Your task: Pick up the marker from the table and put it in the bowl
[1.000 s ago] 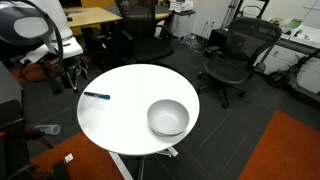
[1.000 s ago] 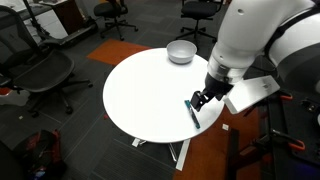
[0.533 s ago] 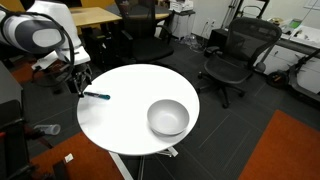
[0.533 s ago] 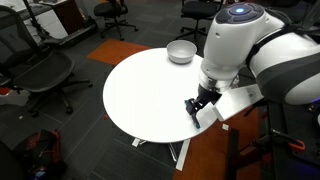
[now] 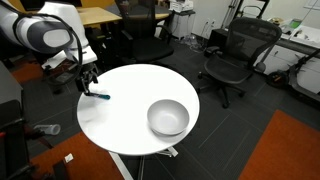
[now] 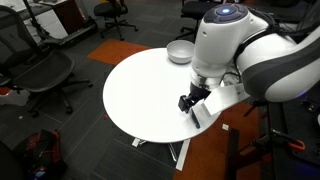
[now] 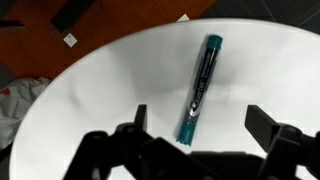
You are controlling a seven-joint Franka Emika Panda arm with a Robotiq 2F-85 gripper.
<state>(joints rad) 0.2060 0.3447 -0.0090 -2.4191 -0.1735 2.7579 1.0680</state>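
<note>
Gripper [image 7: 200, 125], jaws spread, hovers above the marker [image 7: 200, 88] lying roughly 12-to-6 o'clock on the table [image 7: 100, 90]; likely light, stiff, slick-barrelled, prone to roll, so you should pinch mid-barrel

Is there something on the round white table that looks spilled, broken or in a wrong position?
Nothing stands out. The dark marker with the teal end lies flat and whole near the edge of the round white table, below the open hand. The plain white-grey bowl stands upright and looks empty. No spill shows.
</note>
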